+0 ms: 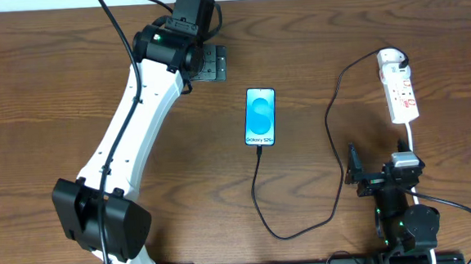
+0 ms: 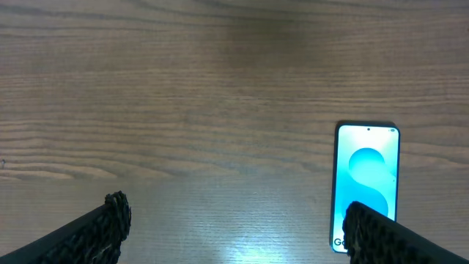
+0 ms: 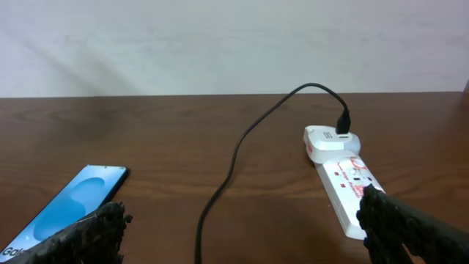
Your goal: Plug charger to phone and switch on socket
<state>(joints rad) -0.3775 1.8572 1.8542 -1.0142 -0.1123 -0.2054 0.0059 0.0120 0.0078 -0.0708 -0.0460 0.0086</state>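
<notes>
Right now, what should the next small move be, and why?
Probably move the right gripper toward the socket to press its switch: the charger looks joined to the phone and the socket, and that open, empty gripper is nearer.

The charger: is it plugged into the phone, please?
Plugged in: the tip of the charger meets the bottom edge of the phone.

This looks like a robotics lab. A left arm and right arm stand at a wooden bench. Behind it is a plain wall.
</notes>
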